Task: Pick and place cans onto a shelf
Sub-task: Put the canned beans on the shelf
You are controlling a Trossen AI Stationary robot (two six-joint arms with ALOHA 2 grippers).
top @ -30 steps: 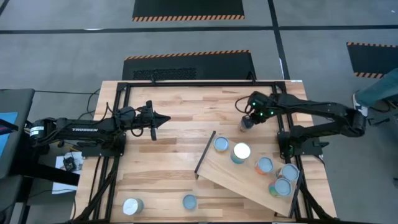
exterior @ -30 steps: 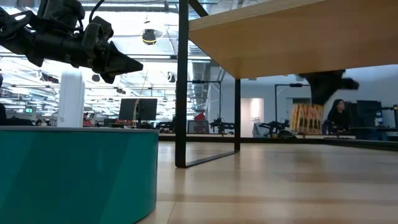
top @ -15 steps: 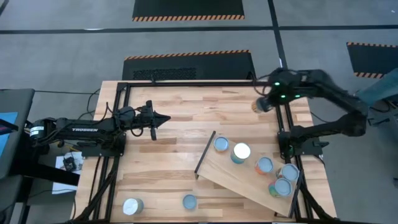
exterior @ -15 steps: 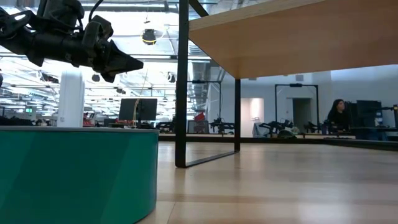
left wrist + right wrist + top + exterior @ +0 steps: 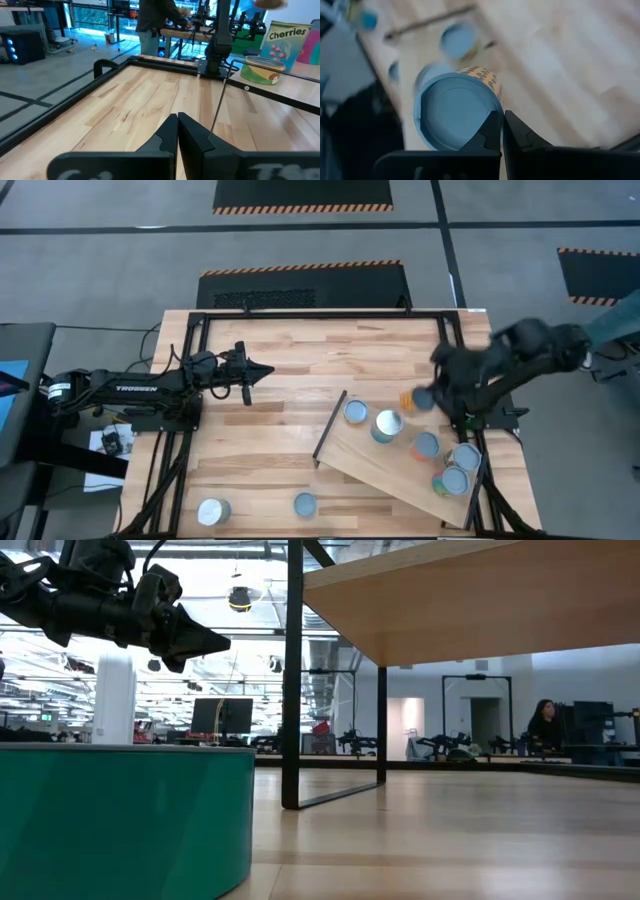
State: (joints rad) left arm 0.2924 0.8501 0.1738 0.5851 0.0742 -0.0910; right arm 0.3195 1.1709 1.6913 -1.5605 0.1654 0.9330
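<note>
Over shelf [image 5: 372, 458] — right pincer [image 5: 424, 397] (clamped tight) grips orange-labelled can [image 5: 454, 107].

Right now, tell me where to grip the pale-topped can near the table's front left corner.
Grip the pale-topped can across its round side wall, coming straight down from above: it stands upright, well apart from the blue-topped can, with bare tabletop all round.

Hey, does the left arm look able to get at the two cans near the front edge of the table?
Probably yes. The left gripper hangs mid-table, fingers shut, and nothing stands between it and the two cans; the shelf lies off to the side.
</note>
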